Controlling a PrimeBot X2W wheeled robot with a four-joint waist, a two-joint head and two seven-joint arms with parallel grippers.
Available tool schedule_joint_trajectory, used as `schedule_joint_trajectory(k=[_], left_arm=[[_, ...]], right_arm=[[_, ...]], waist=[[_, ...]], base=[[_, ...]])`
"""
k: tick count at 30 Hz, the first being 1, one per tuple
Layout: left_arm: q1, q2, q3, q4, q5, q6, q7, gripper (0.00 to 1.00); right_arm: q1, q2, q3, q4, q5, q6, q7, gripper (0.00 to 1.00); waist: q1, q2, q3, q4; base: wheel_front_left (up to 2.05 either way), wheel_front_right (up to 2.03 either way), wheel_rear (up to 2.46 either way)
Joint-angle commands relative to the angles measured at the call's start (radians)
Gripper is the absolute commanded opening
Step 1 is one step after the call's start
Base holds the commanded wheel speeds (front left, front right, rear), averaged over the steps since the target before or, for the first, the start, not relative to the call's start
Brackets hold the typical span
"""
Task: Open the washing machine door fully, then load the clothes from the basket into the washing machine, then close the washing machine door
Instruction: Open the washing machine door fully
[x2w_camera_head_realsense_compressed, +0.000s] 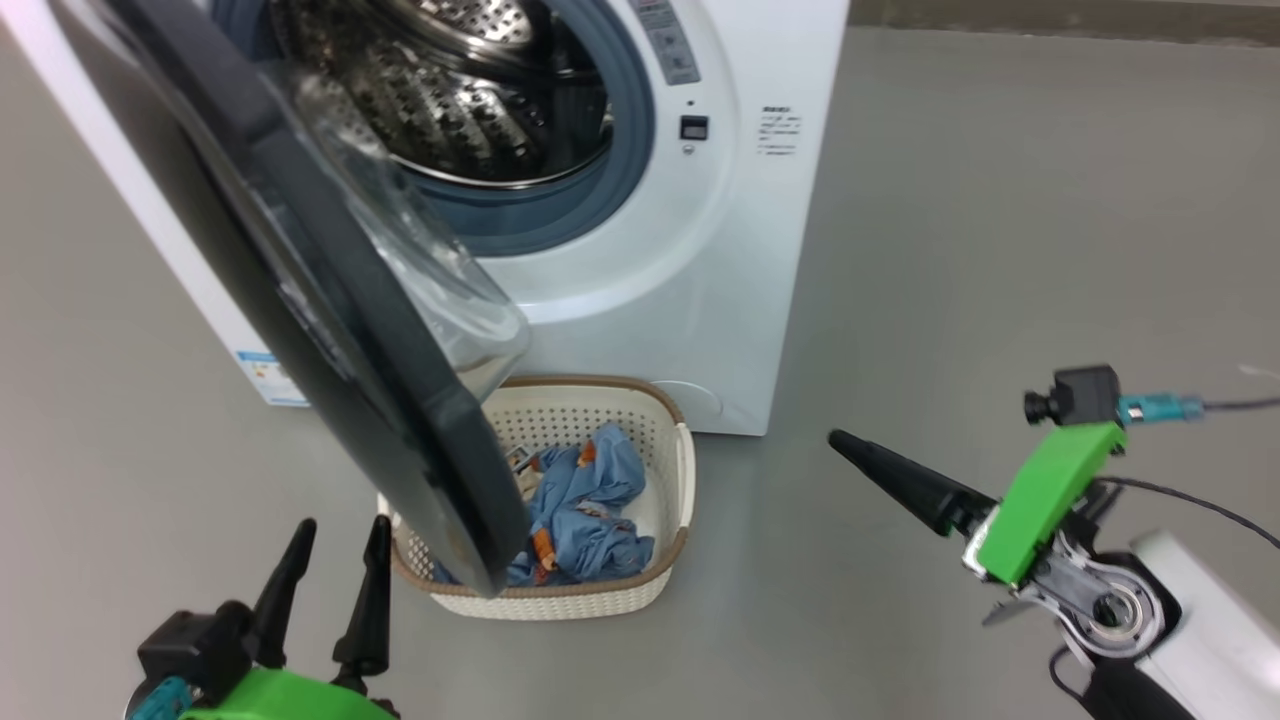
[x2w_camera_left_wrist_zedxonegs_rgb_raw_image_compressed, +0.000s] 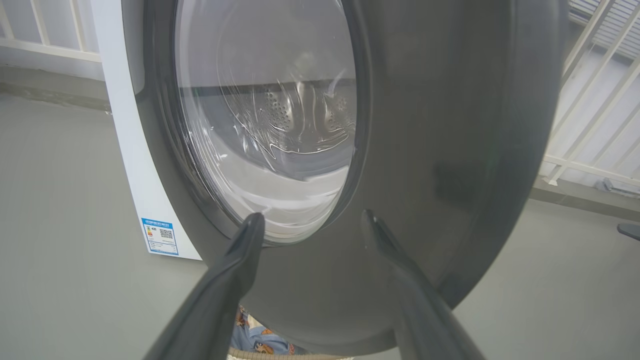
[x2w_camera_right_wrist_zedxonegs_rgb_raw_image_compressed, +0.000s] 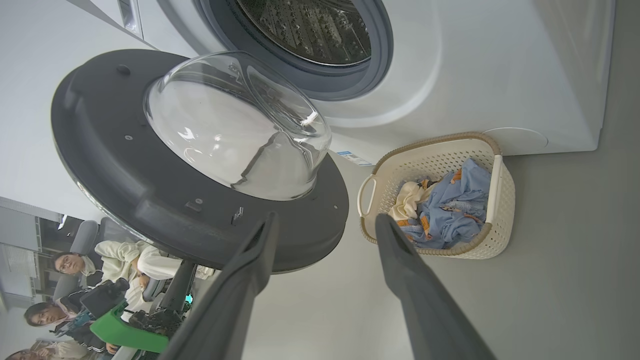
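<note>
washing machine (x2w_camera_head_realsense_compressed: 700, 250) white; washing machine door (x2w_camera_head_realsense_compressed: 300, 300) rim glossy black; drum (x2w_camera_head_realsense_compressed: 440, 100) steel, perforated; basket (x2w_camera_head_realsense_compressed: 560, 600) cream, perforated, brown rim; clothes (x2w_camera_head_realsense_compressed: 590, 480) light blue, orange prints.

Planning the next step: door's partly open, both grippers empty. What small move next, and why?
Likely press the right gripper against the inner rim of the door and swing it wider. The door is only partly open, hanging over the basket and hiding part of the clothes; the open right gripper faces that inner side.

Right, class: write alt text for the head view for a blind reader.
A white washing machine stands with its round black door swung open, partly hiding a cream basket of blue clothes. The robot's open left hand is at lower left.
</note>
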Motion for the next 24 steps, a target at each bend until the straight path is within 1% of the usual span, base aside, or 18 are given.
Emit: schedule_joint_trajectory(k=[1,4,9,13,16,20,24], left_arm=[[-0.002,0.020,0.043,-0.031,0.007,-0.002,-0.006,1.00],[0.006,0.018,0.053,-0.034,0.010,-0.002,-0.006,1.00],[0.016,0.017,0.066,-0.036,0.012,-0.002,-0.006,1.00],[0.019,0.018,0.074,-0.035,0.012,-0.002,-0.006,1.00],[0.020,0.018,0.080,-0.033,0.012,-0.002,-0.006,1.00],[0.023,0.016,0.084,-0.029,0.013,-0.002,-0.006,1.00],[0.024,0.014,0.090,-0.028,0.014,-0.002,-0.006,1.00]], right_arm=[[0.024,-0.021,0.017,-0.024,-0.023,0.002,-0.038,1.00],[0.048,-0.046,0.035,-0.018,-0.047,0.002,-0.106,1.00],[0.081,-0.098,0.096,0.012,-0.110,0.002,-0.229,1.00],[0.090,-0.124,0.146,0.043,-0.140,0.002,-0.336,1.00],[0.092,-0.133,0.173,0.063,-0.148,0.002,-0.425,1.00],[0.085,-0.154,0.221,0.109,-0.194,0.002,-0.549,1.00],[0.070,-0.158,0.225,0.176,-0.259,0.002,-0.604,1.00]], waist=[[0.0000,0.0000,-0.010,-0.022],[0.0000,0.0000,-0.013,-0.033],[0.0000,0.0000,-0.015,-0.046],[0.0000,0.0000,-0.014,-0.051],[0.0000,0.0000,-0.015,-0.053],[0.0000,0.0000,-0.018,-0.052],[0.0000,0.0000,-0.016,-0.051]], base=[[0.00,0.00,0.00],[0.00,0.00,0.00],[0.00,0.00,0.00],[0.00,0.00,0.00],[0.00,0.00,0.00],[0.00,0.00,0.00],[0.00,0.00,0.00]])
